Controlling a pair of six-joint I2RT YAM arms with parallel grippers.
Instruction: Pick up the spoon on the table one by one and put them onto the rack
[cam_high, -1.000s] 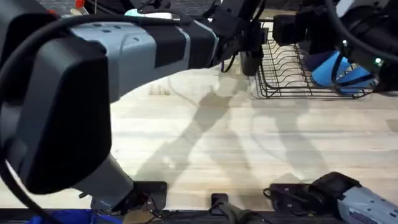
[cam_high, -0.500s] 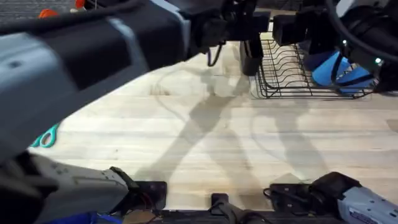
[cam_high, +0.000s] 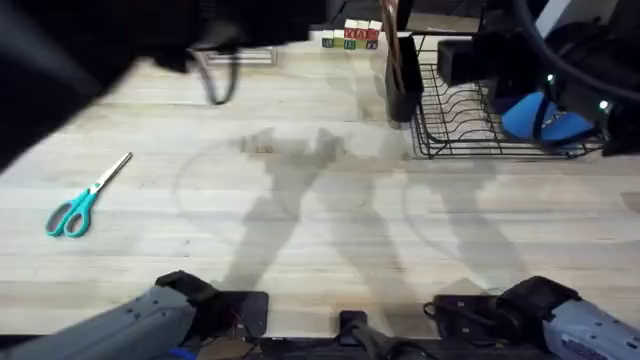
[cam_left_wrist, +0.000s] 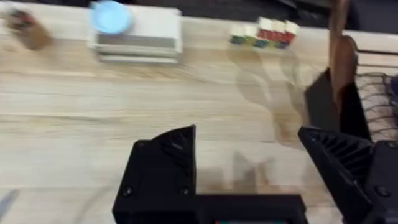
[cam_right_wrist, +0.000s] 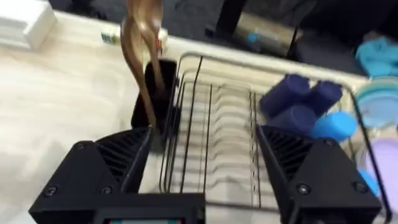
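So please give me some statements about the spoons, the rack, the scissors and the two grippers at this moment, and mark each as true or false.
1. Both wooden spoons stand in the utensil holder at the end of the rack. True.
2. The scissors lie inside the rack. False: they lie on the table, far to the left of it.
3. The left gripper is open and holds nothing. True.
4. The right gripper is shut on a spoon. False: its fingers are apart and empty.
5. The spoons stand with handles up. False: the bowls are up.
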